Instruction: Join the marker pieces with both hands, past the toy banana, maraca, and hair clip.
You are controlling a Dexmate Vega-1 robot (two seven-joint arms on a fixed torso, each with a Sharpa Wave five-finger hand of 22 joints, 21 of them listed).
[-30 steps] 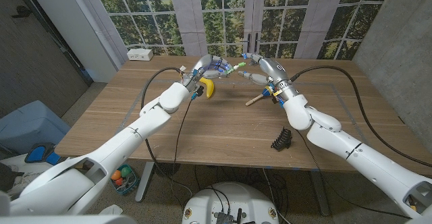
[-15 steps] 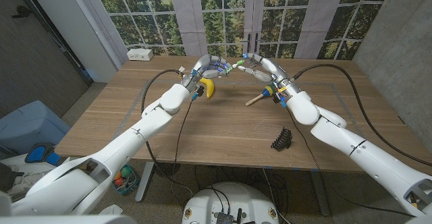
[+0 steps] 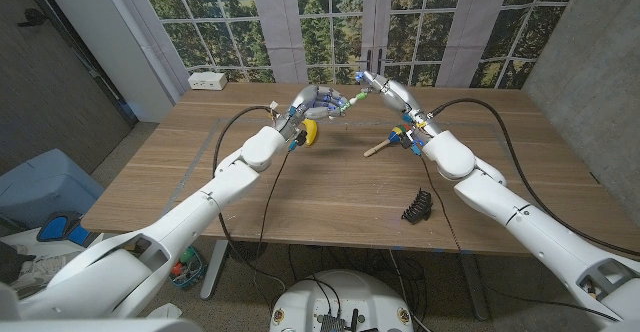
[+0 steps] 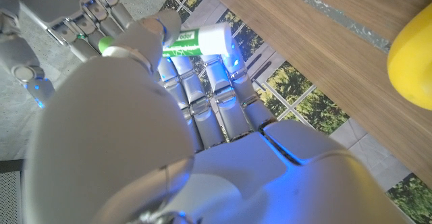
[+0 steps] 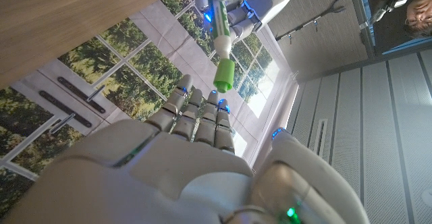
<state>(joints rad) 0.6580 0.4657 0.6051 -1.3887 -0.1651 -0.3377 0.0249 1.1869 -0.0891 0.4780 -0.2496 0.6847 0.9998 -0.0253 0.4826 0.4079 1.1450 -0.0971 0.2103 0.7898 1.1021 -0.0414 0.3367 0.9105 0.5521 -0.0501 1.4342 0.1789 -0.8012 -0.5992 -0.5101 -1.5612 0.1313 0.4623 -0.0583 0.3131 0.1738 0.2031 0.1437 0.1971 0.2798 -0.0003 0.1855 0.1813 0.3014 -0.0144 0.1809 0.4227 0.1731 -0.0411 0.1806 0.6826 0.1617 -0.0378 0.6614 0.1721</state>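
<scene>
Both hands raised above the far half of the wooden table (image 3: 330,187), in front of the window wall. Left hand (image 3: 318,102) holds the marker (image 3: 341,102) by its white barrel, fingers wrapped around it; left wrist view shows the labelled barrel (image 4: 196,40) crossing between thumb and fingers, and the right wrist view shows the green end (image 5: 223,75) sticking out free. Judgement: barrel is gripped well back so that end stays exposed for mating. Right hand (image 3: 383,88) sits just beside that end, close to touching; its fingers reach toward the marker, but they are wide open and pinch no cap or second piece. Marker looks possibly already in one piece, not certain. Holding the work up off the surface keeps it above the toy banana (image 3: 311,132), which lies almost directly under the left hand, and the maraca (image 3: 384,146), under the right wrist. Hair clip (image 3: 417,205) lies well apart, nearer the front edge, beneath the right forearm. Room: open air between and above the hands; table's far edge is close behind them, so any pull-apart is safer sideways than downward. Black cables trail off both wrists, clear of the meeting point
</scene>
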